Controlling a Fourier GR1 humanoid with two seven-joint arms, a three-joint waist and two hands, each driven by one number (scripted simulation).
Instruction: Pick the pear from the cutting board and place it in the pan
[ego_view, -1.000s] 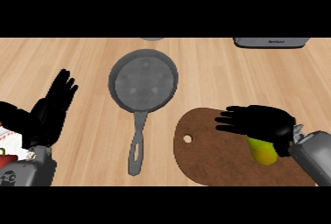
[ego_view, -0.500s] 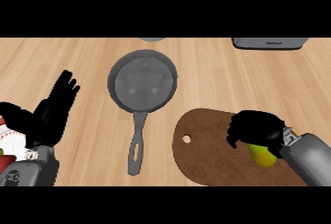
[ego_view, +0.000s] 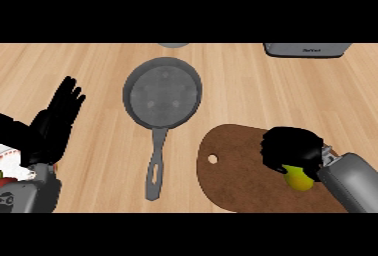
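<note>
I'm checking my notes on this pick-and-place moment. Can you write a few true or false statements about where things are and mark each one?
1. The right robot hand is curled round the pear. True.
2. The pear lies in the pan. False: it is over the cutting board, in the hand.
3. The left robot hand holds the pan's handle. False: it rests open at the left edge.
4. The pan's handle points toward the view's lower edge. True.

right hand (ego_view: 290, 150) curled round pear (ego_view: 298, 178)
</note>
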